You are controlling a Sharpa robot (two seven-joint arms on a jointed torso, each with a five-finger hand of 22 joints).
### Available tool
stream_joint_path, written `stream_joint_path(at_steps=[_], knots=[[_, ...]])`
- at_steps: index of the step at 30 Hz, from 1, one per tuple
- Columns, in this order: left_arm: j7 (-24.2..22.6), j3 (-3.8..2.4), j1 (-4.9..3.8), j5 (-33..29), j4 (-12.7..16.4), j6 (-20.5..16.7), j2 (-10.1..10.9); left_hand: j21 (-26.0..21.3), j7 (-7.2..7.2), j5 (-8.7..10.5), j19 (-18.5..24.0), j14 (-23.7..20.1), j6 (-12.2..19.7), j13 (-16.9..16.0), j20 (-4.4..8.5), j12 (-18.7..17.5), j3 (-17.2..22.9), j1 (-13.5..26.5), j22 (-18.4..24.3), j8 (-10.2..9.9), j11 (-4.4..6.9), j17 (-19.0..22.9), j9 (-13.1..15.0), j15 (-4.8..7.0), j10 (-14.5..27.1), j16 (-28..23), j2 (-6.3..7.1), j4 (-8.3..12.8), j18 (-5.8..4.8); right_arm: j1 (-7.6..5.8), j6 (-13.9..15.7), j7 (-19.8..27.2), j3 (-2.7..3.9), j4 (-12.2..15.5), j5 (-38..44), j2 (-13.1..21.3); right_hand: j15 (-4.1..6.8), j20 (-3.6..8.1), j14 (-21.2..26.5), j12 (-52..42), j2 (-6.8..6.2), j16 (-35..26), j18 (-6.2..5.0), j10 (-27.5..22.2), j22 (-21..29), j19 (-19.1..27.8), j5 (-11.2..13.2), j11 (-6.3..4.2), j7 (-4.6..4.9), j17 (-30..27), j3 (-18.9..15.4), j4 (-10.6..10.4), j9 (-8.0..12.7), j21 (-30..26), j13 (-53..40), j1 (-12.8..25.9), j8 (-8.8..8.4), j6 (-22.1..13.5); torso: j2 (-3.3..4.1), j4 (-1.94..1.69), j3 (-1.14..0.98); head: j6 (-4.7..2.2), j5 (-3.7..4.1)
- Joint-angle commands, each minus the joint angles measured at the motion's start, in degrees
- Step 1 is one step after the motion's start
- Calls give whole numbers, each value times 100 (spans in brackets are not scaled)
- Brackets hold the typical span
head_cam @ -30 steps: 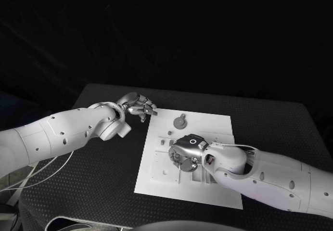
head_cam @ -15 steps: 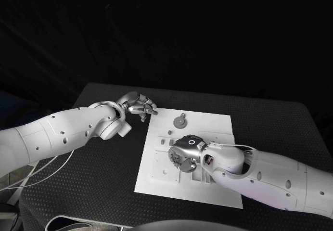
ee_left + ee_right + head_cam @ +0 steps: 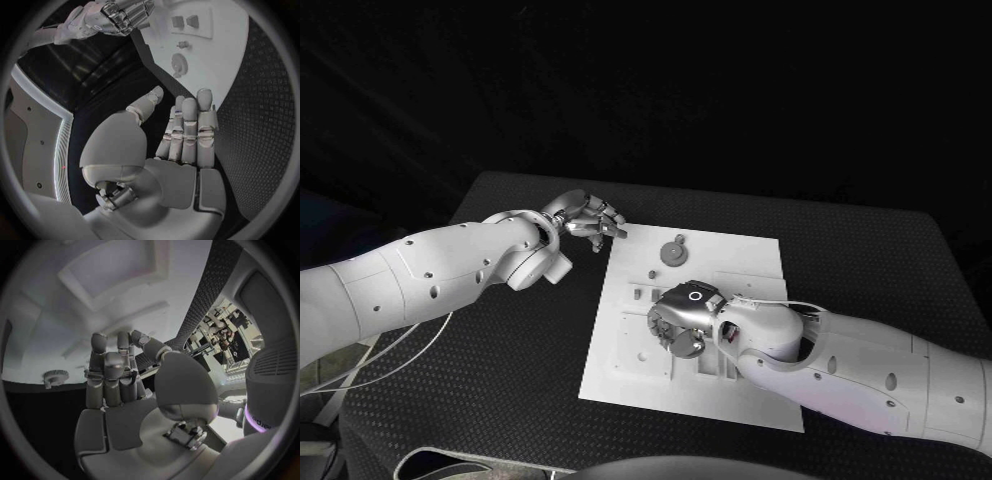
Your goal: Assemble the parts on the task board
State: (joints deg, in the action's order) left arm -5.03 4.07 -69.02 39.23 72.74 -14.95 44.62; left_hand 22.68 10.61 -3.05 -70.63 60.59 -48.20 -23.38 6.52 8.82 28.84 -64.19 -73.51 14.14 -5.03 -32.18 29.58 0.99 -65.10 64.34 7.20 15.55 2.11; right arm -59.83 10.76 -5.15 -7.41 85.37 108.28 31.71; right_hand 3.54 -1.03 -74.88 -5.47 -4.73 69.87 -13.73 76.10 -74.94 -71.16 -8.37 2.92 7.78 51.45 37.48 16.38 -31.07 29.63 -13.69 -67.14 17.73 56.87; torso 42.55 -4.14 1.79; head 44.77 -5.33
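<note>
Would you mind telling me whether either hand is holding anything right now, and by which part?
Nothing is held. The left hand hovers empty beside the task board, fingers straight. The right hand is over the board with nothing visible in its fingers.

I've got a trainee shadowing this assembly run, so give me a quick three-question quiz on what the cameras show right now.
1. True or false: the left hand rests on the task board.
2. Which hand hovers over the board's middle? A) left B) right C) neither
3. Fill in: the round gear lies near the board's ____ edge, as seen from the robot.

Key:
1. False; it hangs over the black table beside the board's far left corner.
2. B, the right hand.
3. far
</note>
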Motion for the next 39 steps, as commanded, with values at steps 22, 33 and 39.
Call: stream_joint_path(at_steps=[22,33,39], knots=[[-23,-3,-6,7,-33,47,9,-23,33,22,-34,45,8,-11,13,26,-31,40,-14,25,-30,-8,-8,6,83,-23,-8,-4,456,-177,655,-102,27,685,97,728,-397,23,55,173,-1017,155,-127,-1153,-130,32,-19,402,167,-37,-31,-588,323,145,159,210,-522,-1035,2,11,-13,-125,100],[-36,-3,-3,7,-75,62,0,-25,33,22,-36,46,7,-12,13,29,-30,41,-15,28,-30,-8,-8,6,83,-23,-11,-6,457,-445,690,-107,431,1154,-104,1556,-354,51,27,107,-958,251,-127,-1018,-136,-1,-15,356,218,-29,-41,-624,289,212,117,107,-377,-845,-6,20,-14,-262,261],[-39,-2,-1,7,-88,61,-5,-26,33,22,-37,46,8,-13,13,31,-31,43,-16,29,-30,-9,-8,6,84,-23,-13,-7,457,-476,318,-131,485,1103,-171,1848,-366,33,49,135,-1041,249,-127,-1034,-130,40,-18,368,223,-49,-78,-706,299,213,115,187,-370,-854,-1,5,-11,-314,323]])
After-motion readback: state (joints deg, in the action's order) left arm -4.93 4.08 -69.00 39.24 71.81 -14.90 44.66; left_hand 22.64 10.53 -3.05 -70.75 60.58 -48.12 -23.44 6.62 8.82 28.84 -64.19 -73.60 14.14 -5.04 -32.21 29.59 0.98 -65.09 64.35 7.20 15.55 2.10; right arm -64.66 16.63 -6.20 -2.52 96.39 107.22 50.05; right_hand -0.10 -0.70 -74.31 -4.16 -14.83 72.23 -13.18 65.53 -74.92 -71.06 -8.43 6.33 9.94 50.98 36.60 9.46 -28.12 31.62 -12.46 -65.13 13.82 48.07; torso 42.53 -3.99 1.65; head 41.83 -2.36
